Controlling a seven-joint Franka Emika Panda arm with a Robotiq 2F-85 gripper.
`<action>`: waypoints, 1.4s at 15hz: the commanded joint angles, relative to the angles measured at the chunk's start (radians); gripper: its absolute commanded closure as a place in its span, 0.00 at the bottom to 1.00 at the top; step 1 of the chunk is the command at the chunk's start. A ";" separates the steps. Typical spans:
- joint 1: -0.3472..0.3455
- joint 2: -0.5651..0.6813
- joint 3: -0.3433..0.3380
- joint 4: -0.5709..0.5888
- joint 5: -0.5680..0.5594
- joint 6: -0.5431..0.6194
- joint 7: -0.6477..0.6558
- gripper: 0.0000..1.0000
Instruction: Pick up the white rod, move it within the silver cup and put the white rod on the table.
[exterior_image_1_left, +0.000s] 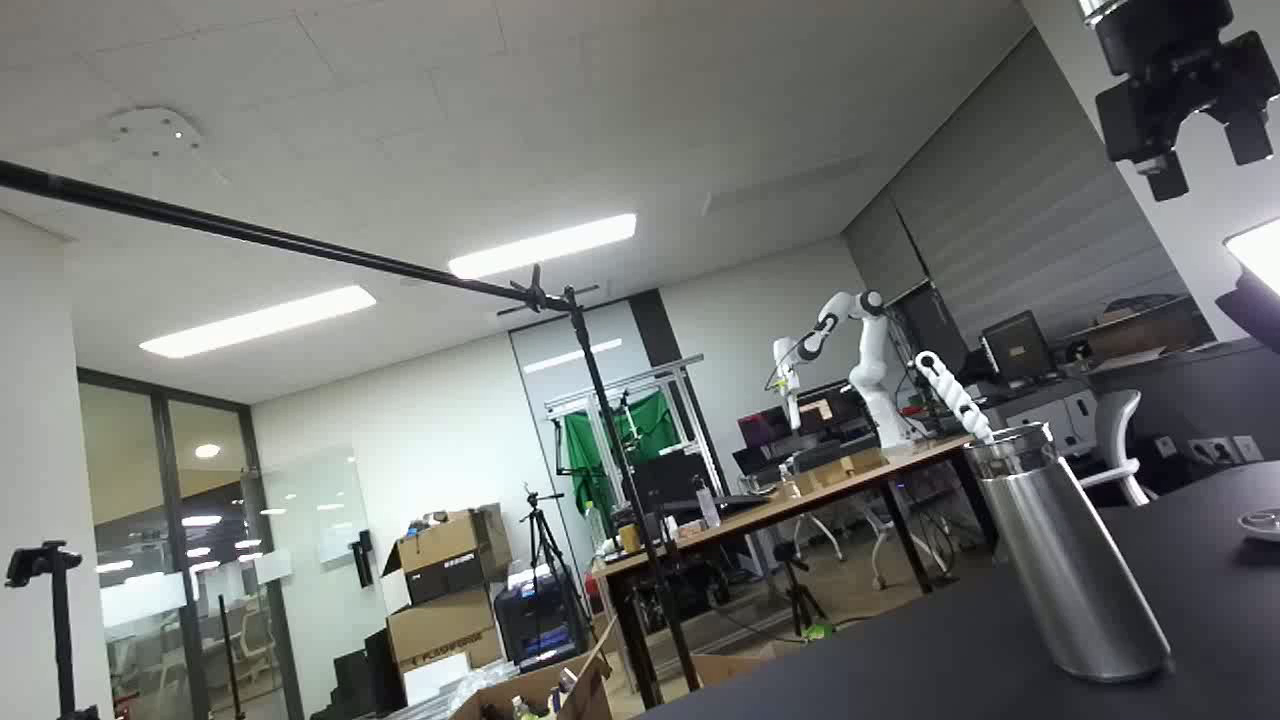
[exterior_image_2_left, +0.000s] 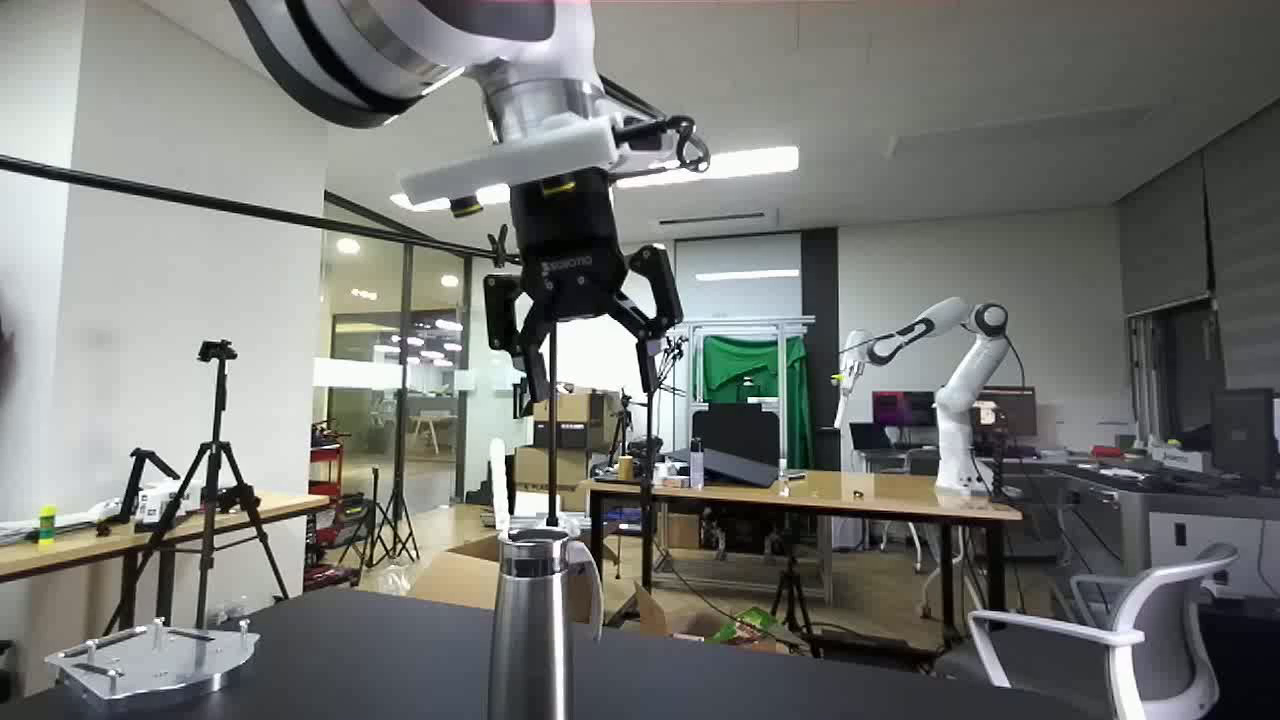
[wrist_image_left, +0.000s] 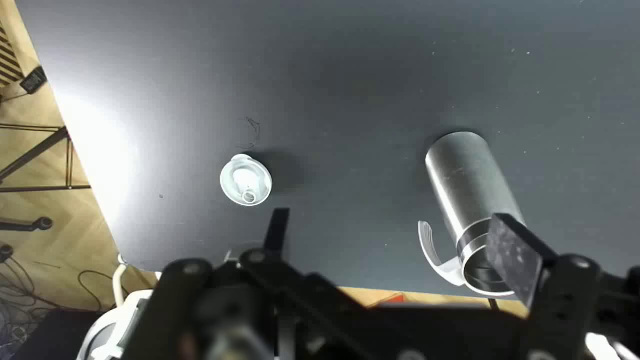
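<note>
The silver cup (exterior_image_1_left: 1075, 570) stands upright on the dark table (exterior_image_1_left: 880, 660). It also shows in an exterior view (exterior_image_2_left: 532, 630) and, with its white handle, in the wrist view (wrist_image_left: 470, 180). The white rod (exterior_image_1_left: 955, 395), a twisted stick, leans in the cup with its upper part above the rim. Its top also shows in an exterior view (exterior_image_2_left: 498, 485). In the wrist view the rod is not visible, and a finger covers part of the cup's mouth. My gripper (exterior_image_2_left: 594, 385) is open and empty, above the cup and apart from the rod; it also shows in the wrist view (wrist_image_left: 395, 230).
A white round lid (wrist_image_left: 246, 180) lies on the table, away from the cup. A silver plate with short posts (exterior_image_2_left: 155, 665) is at the table's left in an exterior view. The table edge (wrist_image_left: 75, 135) and a white chair (wrist_image_left: 112, 320) show in the wrist view.
</note>
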 joint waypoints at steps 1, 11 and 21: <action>-0.008 0.000 0.008 0.001 0.005 -0.003 -0.003 0.00; -0.008 0.000 0.008 0.001 0.006 -0.003 -0.004 0.00; 0.171 0.166 0.002 0.118 0.130 -0.015 -0.334 0.00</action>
